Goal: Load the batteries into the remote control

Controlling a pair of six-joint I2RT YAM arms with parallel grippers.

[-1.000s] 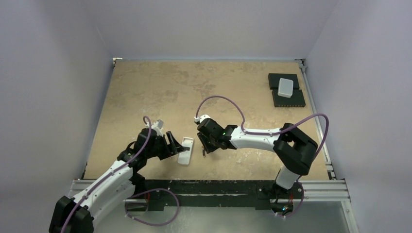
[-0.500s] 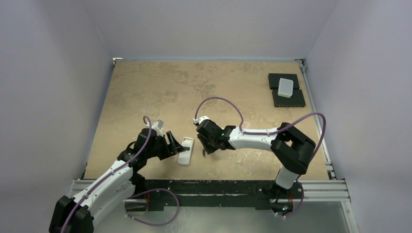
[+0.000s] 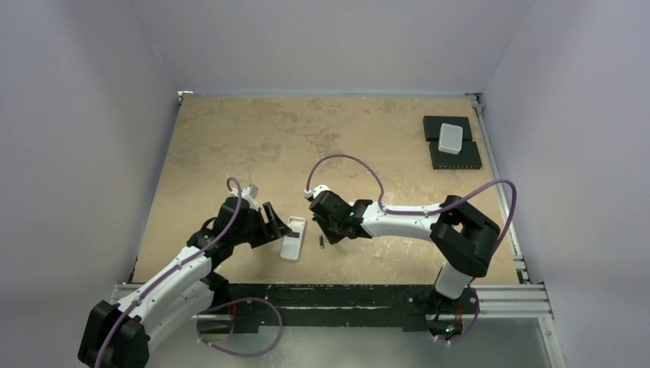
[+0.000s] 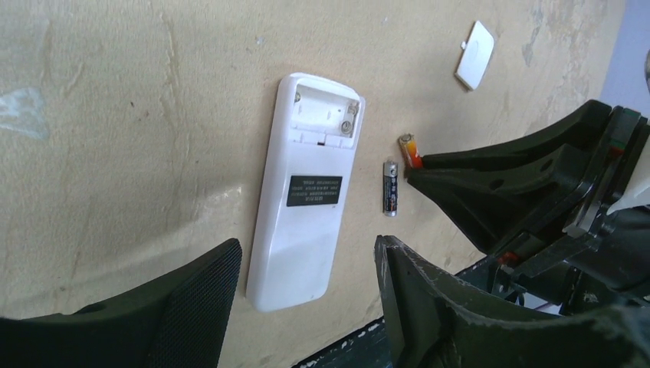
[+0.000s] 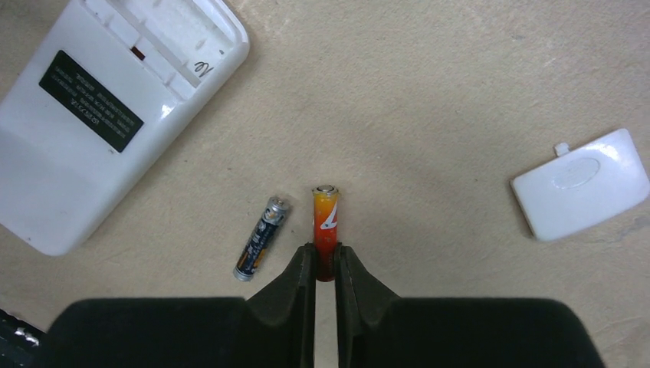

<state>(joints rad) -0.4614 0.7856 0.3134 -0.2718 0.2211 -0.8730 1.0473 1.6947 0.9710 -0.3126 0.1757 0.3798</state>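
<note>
The remote control (image 3: 292, 238) lies face down on the table, white back up and battery bay open and empty (image 4: 326, 115). It also shows in the right wrist view (image 5: 107, 115). My right gripper (image 5: 325, 257) is shut on the red-orange battery (image 5: 325, 222), low over the table just right of the remote. The second, dark battery (image 5: 261, 238) lies loose between that one and the remote, and shows in the left wrist view (image 4: 390, 188). My left gripper (image 4: 306, 307) is open and empty, its jaws straddling the remote's near end without touching it.
The white battery cover (image 5: 582, 184) lies loose on the table right of the batteries, also seen in the left wrist view (image 4: 475, 55). A plain white box on black pads (image 3: 451, 138) stands at the far right. The table's front rail (image 3: 345, 295) is close in front of the remote.
My left gripper has barely moved. My right gripper has shifted slightly left and nearer. The remote has not moved.
</note>
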